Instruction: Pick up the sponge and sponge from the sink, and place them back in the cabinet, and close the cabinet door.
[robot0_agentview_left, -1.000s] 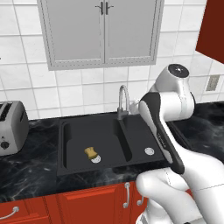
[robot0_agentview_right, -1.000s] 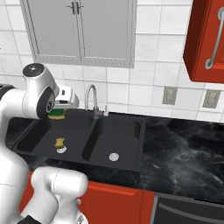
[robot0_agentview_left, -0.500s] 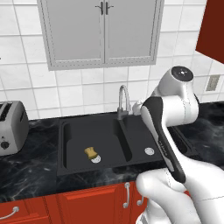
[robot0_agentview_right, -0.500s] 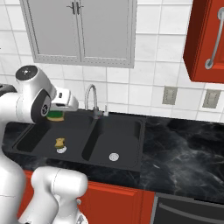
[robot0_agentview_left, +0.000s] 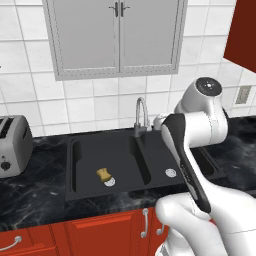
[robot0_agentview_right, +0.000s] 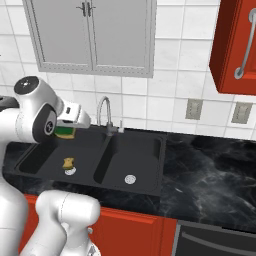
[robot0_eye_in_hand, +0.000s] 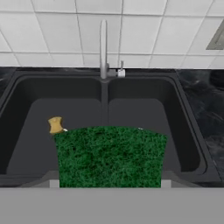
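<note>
In front of the middle of the black sink, the hand is clenched on the yellow-green sponge, held clear of the basin floor. The tan-yellow sponge lies on the floor of the left basin. Farther back, the silver faucet rises between the basins. At far right hangs the red cabinet, door closed.
</note>
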